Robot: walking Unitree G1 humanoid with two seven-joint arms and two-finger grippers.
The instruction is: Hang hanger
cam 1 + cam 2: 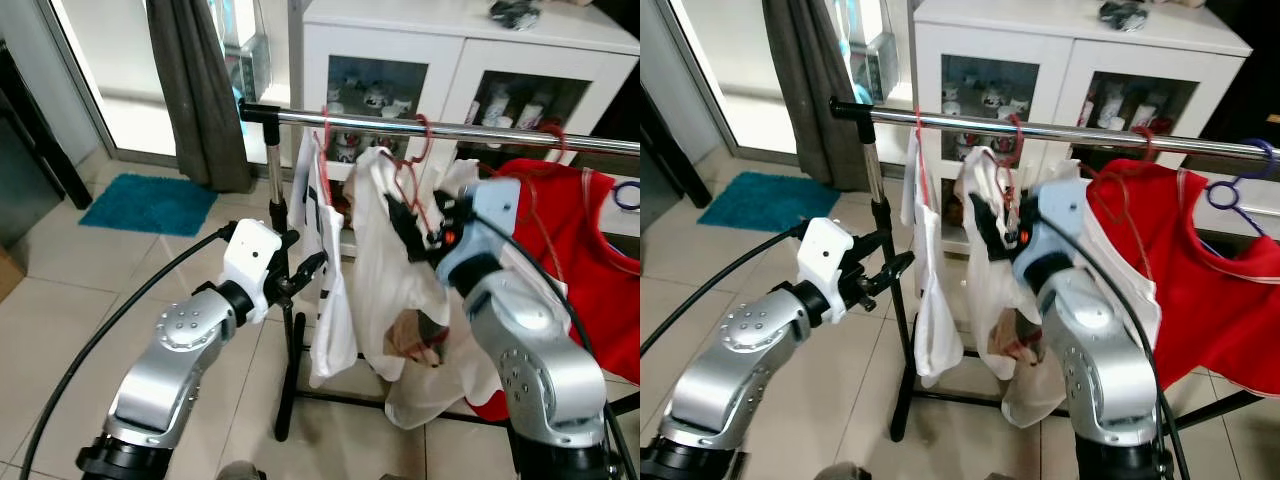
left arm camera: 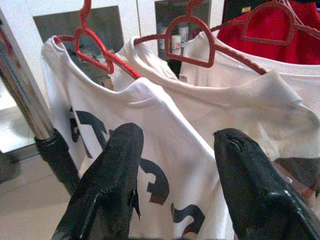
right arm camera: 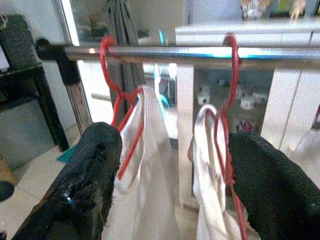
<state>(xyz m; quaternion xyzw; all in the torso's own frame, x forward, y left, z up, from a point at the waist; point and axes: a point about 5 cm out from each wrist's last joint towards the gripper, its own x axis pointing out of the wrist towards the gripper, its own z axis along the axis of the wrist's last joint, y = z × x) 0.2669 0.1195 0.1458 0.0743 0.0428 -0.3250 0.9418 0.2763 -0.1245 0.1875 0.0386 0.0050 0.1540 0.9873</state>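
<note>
1. Pale floor tiles lie before you, with a teal bath mat and a dark grey curtain at far left and a white glass-door cabinet behind.
2. Your left gripper reaches toward the black upright stand pole; its fingers are spread, just short of a white T-shirt with dark lettering.
3. That shirt hangs on a red wire hanger hooked over the chrome horizontal clothes rail.
4. Next along, you see a second red wire hanger, the one you are hanging, hooked on the rail and carrying a plain white shirt.
5. Your right gripper is raised beside it, fingers parted with that hanger between them; you cannot tell whether they touch it.
6. At far right a red garment hangs on the same rail.
</note>
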